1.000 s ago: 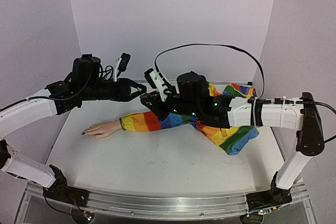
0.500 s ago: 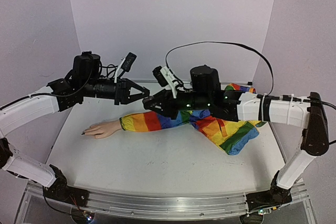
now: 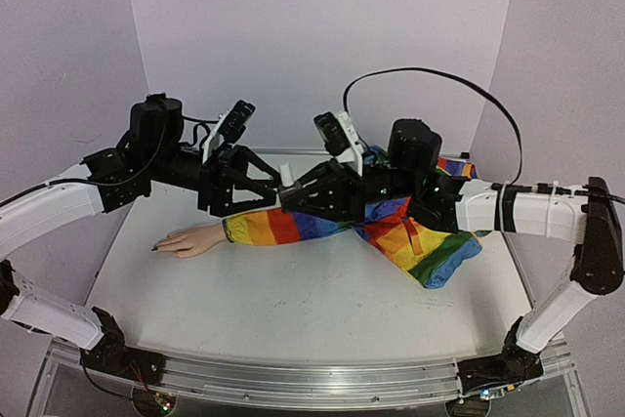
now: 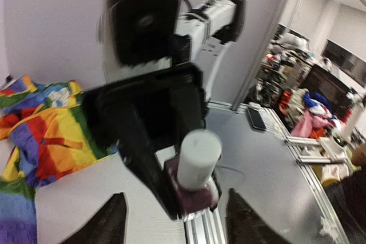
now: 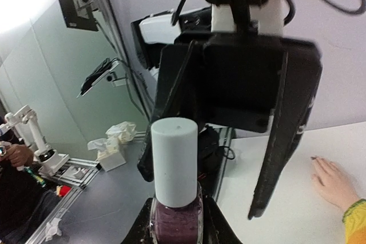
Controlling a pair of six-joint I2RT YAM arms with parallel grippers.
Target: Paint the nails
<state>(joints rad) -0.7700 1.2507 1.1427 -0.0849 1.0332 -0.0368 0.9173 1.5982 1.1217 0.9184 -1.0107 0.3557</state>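
The right gripper (image 3: 298, 192) is clamped on the dark glass body of a polish bottle (image 5: 176, 216), holding it up off the table with its pale cap (image 5: 174, 158) pointing up. The left gripper (image 3: 266, 183) faces it with its jaws spread wide on either side of the cap, gripping nothing and not touching it.

The step in hand appears to be the left gripper letting go of the bottle. The next move likely calls for the left jaws to back away from the bottle while the right arm holds the glass steady; an off-centre bite could slip on the smooth cylinder.

The nails (image 3: 154, 247) wait below and to the left, on the mannequin hand (image 3: 190, 239), which lies flat with fingertips pointing toward the left wall and at least one tip dark. Its rainbow sleeve (image 3: 283, 227) trails right under both grippers.

The table (image 3: 293, 310) is plain white, enclosed by pale lilac walls (image 3: 322, 36). The wrist cameras catch a blurred, cluttered workshop beyond.
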